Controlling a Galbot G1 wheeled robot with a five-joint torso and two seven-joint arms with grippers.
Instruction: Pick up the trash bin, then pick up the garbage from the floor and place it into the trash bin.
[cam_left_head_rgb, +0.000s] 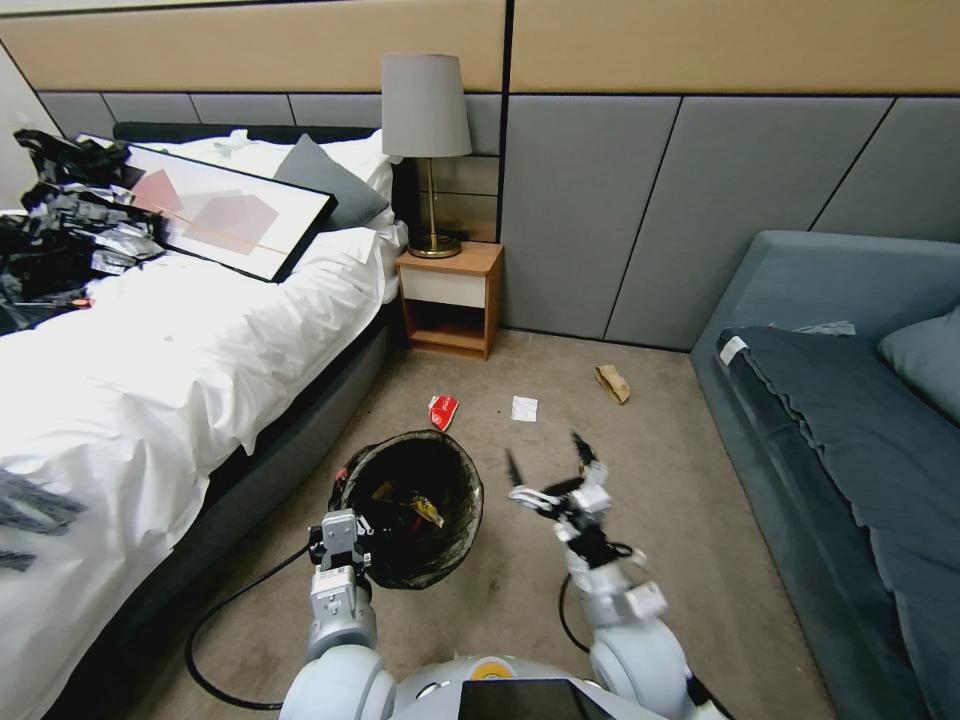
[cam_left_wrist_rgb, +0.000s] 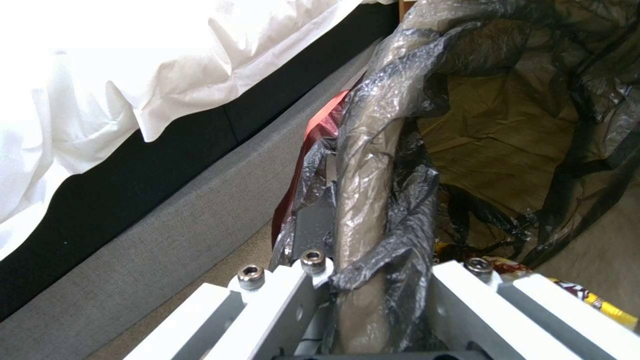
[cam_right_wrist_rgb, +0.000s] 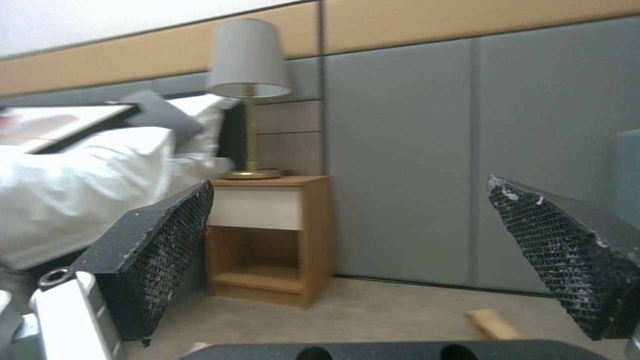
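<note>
The trash bin (cam_left_head_rgb: 412, 505), lined with a black bag, hangs beside the bed with my left gripper (cam_left_head_rgb: 342, 545) shut on its near rim; yellow and red wrappers lie inside. In the left wrist view the bagged rim (cam_left_wrist_rgb: 363, 200) runs between the fingers. My right gripper (cam_left_head_rgb: 547, 462) is open and empty, just right of the bin, above the carpet. Its two black pads (cam_right_wrist_rgb: 170, 235) stand wide apart, facing the nightstand. Garbage lies ahead on the floor: a red wrapper (cam_left_head_rgb: 442, 410), a white paper scrap (cam_left_head_rgb: 524, 408) and a crumpled brown paper bag (cam_left_head_rgb: 612, 383).
A white-sheeted bed (cam_left_head_rgb: 170, 350) runs along the left. A wooden nightstand (cam_left_head_rgb: 450, 300) with a lamp (cam_left_head_rgb: 428, 150) stands at the wall. A blue-grey sofa (cam_left_head_rgb: 850, 420) fills the right. Open carpet lies between them. A black cable (cam_left_head_rgb: 215, 640) loops by my base.
</note>
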